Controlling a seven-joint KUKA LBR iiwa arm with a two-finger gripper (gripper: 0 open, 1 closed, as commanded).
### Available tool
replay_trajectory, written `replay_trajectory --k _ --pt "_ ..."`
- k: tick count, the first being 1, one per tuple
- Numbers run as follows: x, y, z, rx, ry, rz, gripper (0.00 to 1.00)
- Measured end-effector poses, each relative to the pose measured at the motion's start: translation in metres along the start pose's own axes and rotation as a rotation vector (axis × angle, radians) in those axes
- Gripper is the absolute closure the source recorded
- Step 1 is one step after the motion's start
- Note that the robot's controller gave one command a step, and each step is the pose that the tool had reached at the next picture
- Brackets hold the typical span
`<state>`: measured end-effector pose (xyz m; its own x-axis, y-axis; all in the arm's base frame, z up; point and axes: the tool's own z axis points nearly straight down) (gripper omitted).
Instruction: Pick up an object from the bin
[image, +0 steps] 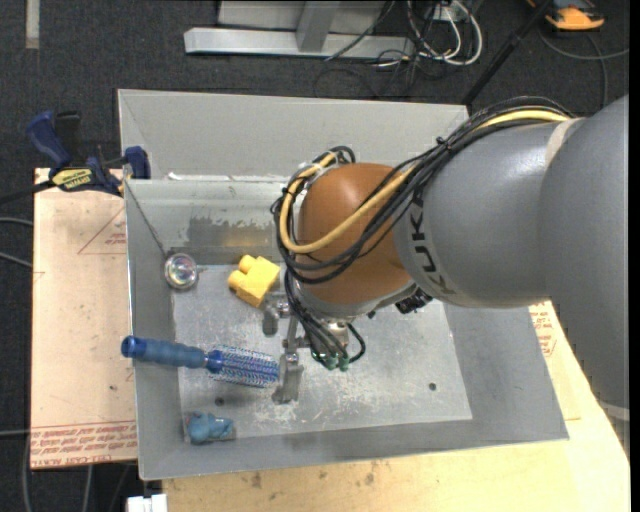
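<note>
Tool released, fingers spread, low over the bin floor between yellow block and blue brush; bristle end just beside one finger.

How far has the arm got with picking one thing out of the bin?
Done: the gripper is down in the bin, fingers apart, beside the bristle end of the blue brush. In hand: nothing is between the fingers. Left: closing on a thing and lifting it out.
</note>
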<state>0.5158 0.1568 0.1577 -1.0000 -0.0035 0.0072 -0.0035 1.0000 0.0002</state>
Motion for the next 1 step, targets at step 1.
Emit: replay_trajectory --k 1 --pt "-0.0253 0.0647 0.0858 -0.001 -0.002 0.177 0.0"
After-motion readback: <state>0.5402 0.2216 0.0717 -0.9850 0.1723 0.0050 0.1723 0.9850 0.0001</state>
